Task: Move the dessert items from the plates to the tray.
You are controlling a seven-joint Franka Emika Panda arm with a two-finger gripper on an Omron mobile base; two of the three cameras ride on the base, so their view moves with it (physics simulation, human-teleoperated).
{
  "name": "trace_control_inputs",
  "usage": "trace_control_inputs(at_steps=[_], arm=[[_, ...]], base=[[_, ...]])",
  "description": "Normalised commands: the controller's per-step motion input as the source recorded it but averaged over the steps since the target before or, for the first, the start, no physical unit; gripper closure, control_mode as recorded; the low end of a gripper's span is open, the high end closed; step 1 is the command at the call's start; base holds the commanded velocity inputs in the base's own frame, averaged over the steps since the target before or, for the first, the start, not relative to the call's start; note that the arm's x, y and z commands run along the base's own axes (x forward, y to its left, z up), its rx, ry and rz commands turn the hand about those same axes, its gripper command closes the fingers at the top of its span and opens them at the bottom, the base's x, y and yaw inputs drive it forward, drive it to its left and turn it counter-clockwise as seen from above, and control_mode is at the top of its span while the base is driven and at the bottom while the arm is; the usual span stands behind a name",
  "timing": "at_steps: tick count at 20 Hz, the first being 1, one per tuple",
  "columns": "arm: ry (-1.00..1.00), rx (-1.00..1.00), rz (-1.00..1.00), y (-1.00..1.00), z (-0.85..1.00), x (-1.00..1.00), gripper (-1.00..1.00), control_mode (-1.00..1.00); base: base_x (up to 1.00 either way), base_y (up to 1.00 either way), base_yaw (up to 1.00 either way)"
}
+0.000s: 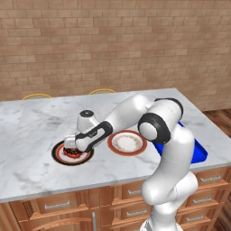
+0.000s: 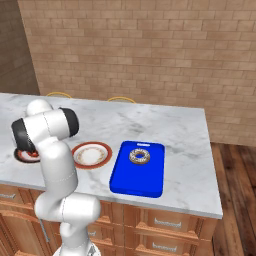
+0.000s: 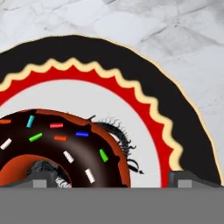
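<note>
Gripper (image 1: pixel 71 146) over chocolate donut (image 3: pixel 57 144) on black-rimmed plate (image 3: pixel 183 118).

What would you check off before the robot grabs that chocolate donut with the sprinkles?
1. Chocolate donut sits on the black and red plate: ok.
2. Gripper is down over that plate: ok.
3. Fingertips straddle the donut's right half, one tip in its hole: ok.
4. Jaws open: ok.
5. Blue tray has bare room beside the pale donut: ok.
6. Cream plate already emptied: ok.
</note>
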Motion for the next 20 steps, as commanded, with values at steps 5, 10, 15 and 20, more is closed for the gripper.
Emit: trace_control_inputs(at_steps=[5, 10, 15, 20], arm=[[0.0, 0.0, 0.0, 0.01, -0.26, 0.0, -1.0, -1.0], [0.0, 0.0, 0.0, 0.0, -0.11, 0.0, 1.0, -1.0], [0.0, 0.0, 0.0, 0.0, -0.01, 0.0, 1.0, -1.0], [0.0, 0.0, 0.0, 0.0, 0.12, 0.05, 1.0, -1.0]], base=[[0.0, 0.0, 0.0], [0.0, 0.0, 0.0], [0.0, 0.0, 0.0], [0.0, 0.0, 0.0]])
